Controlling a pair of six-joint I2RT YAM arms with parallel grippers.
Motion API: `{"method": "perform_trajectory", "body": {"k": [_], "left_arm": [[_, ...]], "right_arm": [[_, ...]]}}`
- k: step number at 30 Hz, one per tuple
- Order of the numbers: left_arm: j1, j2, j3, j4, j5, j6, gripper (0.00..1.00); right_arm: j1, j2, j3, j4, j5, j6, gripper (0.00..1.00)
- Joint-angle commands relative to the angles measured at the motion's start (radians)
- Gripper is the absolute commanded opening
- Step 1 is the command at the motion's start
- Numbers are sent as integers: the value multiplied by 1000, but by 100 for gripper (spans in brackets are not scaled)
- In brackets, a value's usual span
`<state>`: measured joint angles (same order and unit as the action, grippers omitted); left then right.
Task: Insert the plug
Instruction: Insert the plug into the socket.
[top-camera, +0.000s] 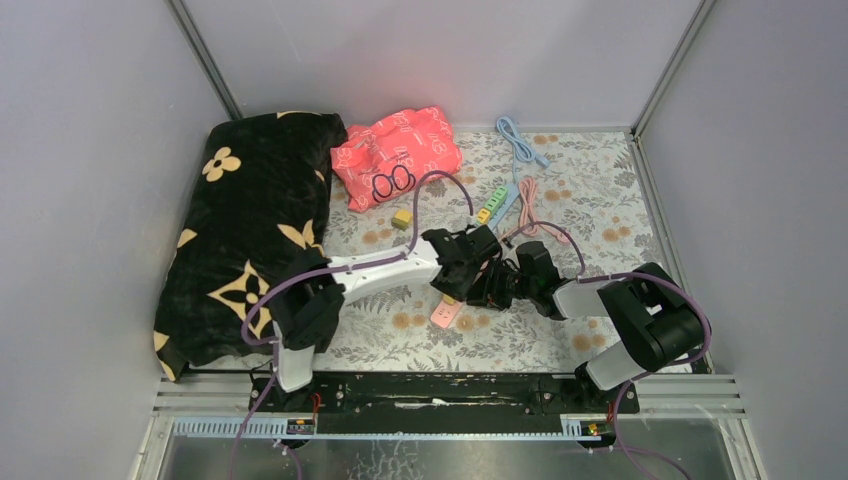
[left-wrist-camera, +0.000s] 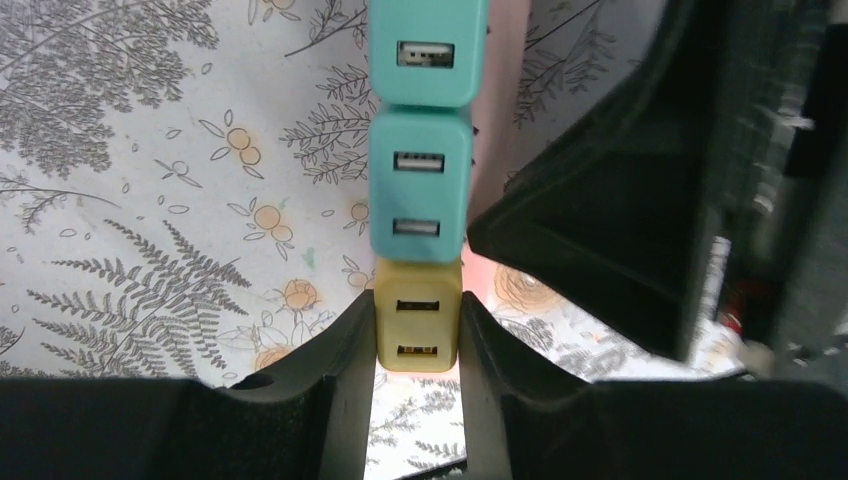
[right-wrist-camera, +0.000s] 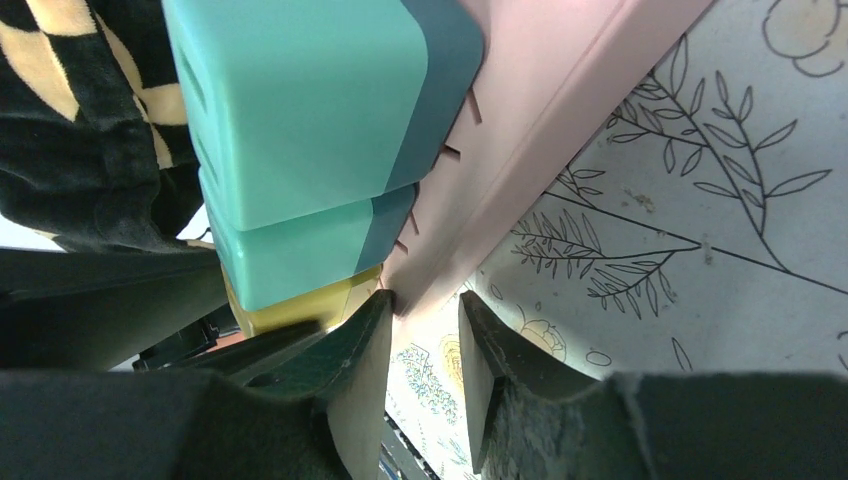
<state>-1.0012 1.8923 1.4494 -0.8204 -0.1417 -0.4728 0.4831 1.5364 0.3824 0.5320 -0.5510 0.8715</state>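
A pink power strip (top-camera: 446, 313) lies on the flowered cloth in the middle. In the left wrist view two teal USB chargers (left-wrist-camera: 420, 185) sit in a row on it, with a yellow USB charger plug (left-wrist-camera: 418, 330) at the near end. My left gripper (left-wrist-camera: 417, 308) is shut on the yellow plug, one finger on each side. My right gripper (right-wrist-camera: 420, 305) is narrowly open with nothing between its fingers; its tips sit at the edge of the pink strip (right-wrist-camera: 520, 120), beside the chargers. In the top view both grippers (top-camera: 462, 262) (top-camera: 497, 285) meet over the strip.
A second, light blue power strip (top-camera: 497, 200) with plugs lies farther back, next to a pink cable (top-camera: 527, 195) and a blue cable (top-camera: 518, 138). A small yellow cube (top-camera: 401, 219), a pink-red bag (top-camera: 397, 152) and a black flowered blanket (top-camera: 245, 225) lie to the left.
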Motion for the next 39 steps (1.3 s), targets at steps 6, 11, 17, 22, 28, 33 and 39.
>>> {"method": "perform_trajectory", "body": {"k": [6, 11, 17, 22, 28, 33, 39], "left_arm": [[-37, 154, -109, -31, -20, -28, 0], [-32, 132, -134, -5, -8, -31, 0], [-32, 122, -138, 6, 3, -47, 0], [-26, 75, -119, 7, -21, -52, 0], [-14, 77, -113, 0, -26, -92, 0], [-15, 77, -121, 1, -39, -103, 4], [-16, 19, -106, 7, -39, -94, 39]], "right_arm": [[15, 18, 15, -58, 45, -27, 37], [14, 19, 15, -58, 46, -26, 37], [15, 10, 15, -62, 48, -28, 37], [14, -2, 15, -63, 50, -31, 38], [14, -23, 12, -79, 68, -32, 38], [15, -19, 16, -83, 68, -30, 38], [15, -41, 22, -97, 74, -34, 38]]}}
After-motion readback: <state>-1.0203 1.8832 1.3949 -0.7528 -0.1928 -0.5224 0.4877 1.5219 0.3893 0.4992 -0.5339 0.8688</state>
